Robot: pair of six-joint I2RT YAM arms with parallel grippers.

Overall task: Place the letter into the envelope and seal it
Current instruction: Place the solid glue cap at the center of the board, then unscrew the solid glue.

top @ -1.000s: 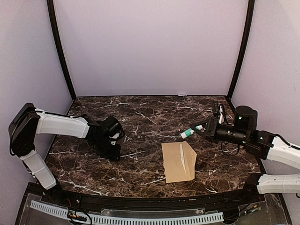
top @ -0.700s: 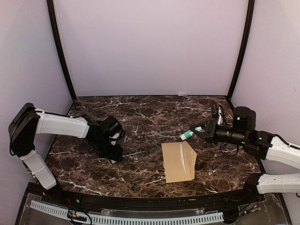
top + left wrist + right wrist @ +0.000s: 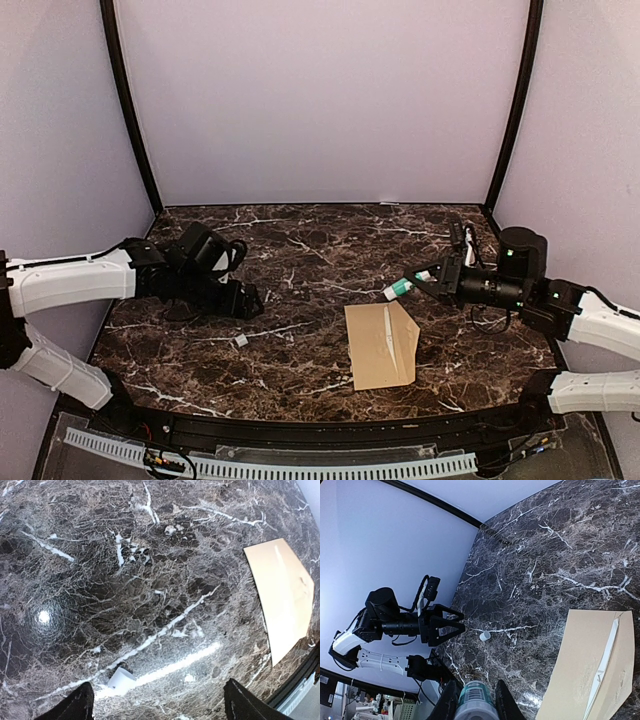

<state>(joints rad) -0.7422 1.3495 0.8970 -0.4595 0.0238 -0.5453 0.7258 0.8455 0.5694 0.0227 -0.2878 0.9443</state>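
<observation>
Envelope (image 3: 382, 345) lying flat on bench (image 3: 300, 250); letter not showing sep, prob inside. R end effector (image 3: 475, 706) gripping tube (image 3: 399, 287); L end effector (image 3: 250, 298) gaping wide, empty, near cap (image 3: 121, 678). Sealing looking pending, approx halfway.

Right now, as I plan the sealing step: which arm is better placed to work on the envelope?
Right. The right gripper holds a green-and-white tube just beyond the envelope's far edge. The left gripper is open, empty and farther off, near a small white cap.
</observation>
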